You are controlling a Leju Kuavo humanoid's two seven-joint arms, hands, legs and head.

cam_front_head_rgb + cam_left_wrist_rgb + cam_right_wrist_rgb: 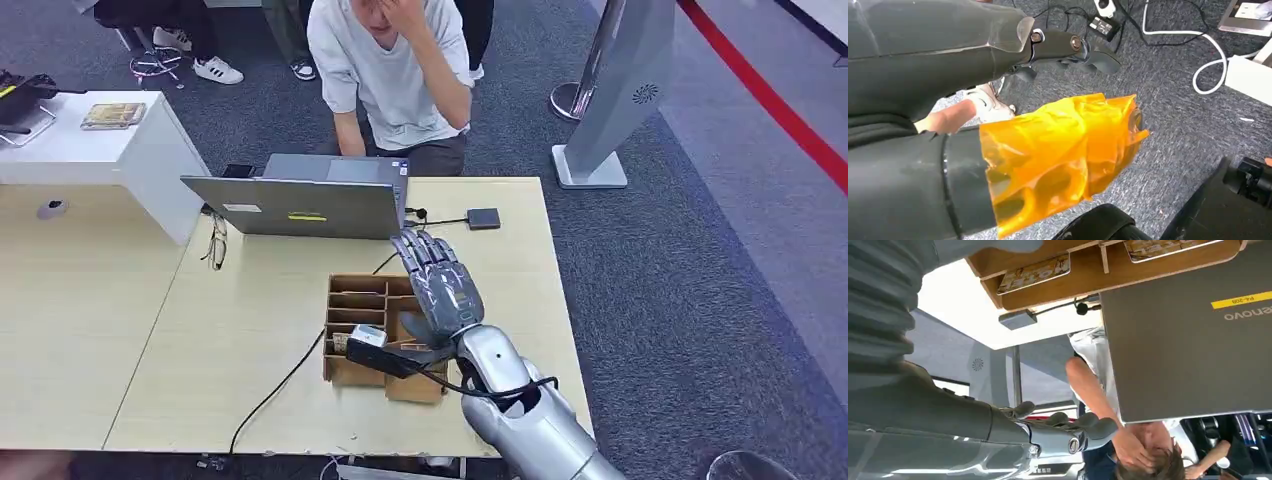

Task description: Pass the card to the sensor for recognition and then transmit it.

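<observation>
A brown cardboard box (356, 284) with several slots stands on the wooden table, in front of the laptop. Patterned cards (1034, 273) lie flat in its slots in the right wrist view, where the box (1063, 294) appears from close by. My right hand (440, 285) hovers over the box's right side, fingers stretched out flat and holding nothing; its fingers (1068, 426) point toward the seated person. The small dark sensor (483, 218) lies on the table beyond the hand, on a black cable. My left hand (1063, 47) hangs above the carpet, its thumb (1058, 145) wrapped in orange film, with nothing in it.
A grey laptop (300, 205) stands with its lid's back toward me. A person in a white shirt (395, 80) sits behind the table, a hand at the face. Glasses (217, 245) lie left of the laptop. A white counter (90, 145) stands at the left, cables (1198, 50) on the floor.
</observation>
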